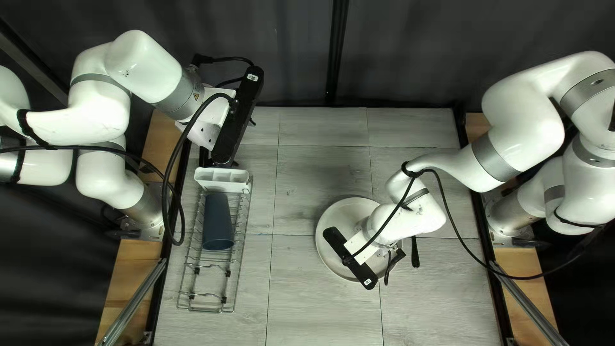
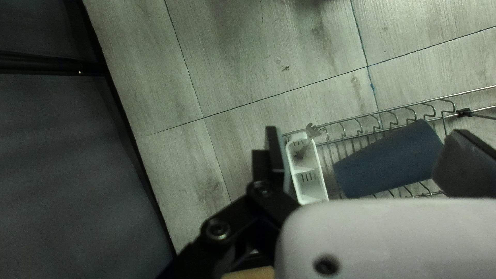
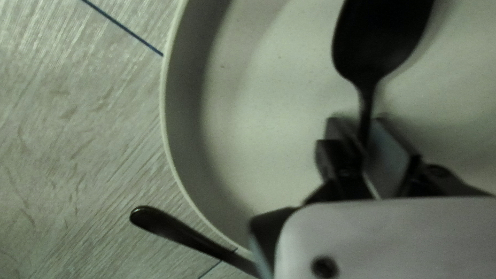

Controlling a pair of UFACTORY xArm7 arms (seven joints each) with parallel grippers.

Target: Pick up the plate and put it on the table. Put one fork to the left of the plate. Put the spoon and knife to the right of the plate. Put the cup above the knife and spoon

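On the table lies the white plate (image 1: 327, 238), under my right gripper (image 1: 394, 259). In the right wrist view my right gripper (image 3: 366, 147) is shut on the handle of a black spoon (image 3: 380, 39), over the plate (image 3: 279, 129). A dark utensil handle (image 1: 415, 253) lies beside the plate's right side; its head is hidden. My left gripper (image 1: 206, 157) hangs by the rack's far end. The left wrist view shows my left gripper (image 2: 367, 150) open, fingers wide apart, above the white holder with a fork (image 2: 311, 132). The blue cup (image 1: 218, 221) lies on its side in the rack.
The wire rack (image 1: 186, 282) stands along the table's left side, with the white cutlery holder (image 1: 223, 179) at its far end. A cable loops down from my left arm beside the rack; another hangs from my right arm over the table's right side.
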